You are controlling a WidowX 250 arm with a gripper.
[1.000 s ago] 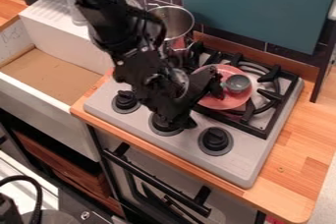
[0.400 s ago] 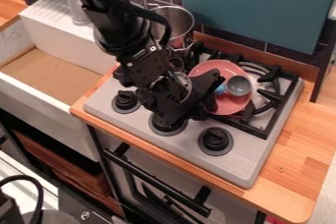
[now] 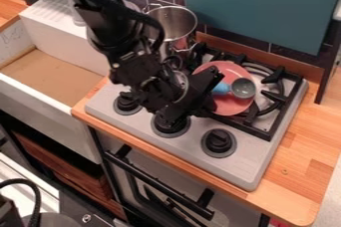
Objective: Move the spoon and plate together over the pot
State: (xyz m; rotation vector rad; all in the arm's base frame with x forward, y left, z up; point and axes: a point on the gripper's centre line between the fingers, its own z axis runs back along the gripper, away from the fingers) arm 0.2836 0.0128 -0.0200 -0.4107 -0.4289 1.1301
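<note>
Blue-handled spoon (image 3: 236,88) crosswise, bowl toward view's right

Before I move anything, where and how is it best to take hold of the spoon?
Probably by the blue handle of the spoon, coming down from above, from the view's left. The handle is narrower than the round grey bowl and points leftward across the pink plate.

Plate (image 3: 232,105) partly behind tool (image 3: 200,97); arm (image 3: 101,11) cropped at top.
</note>
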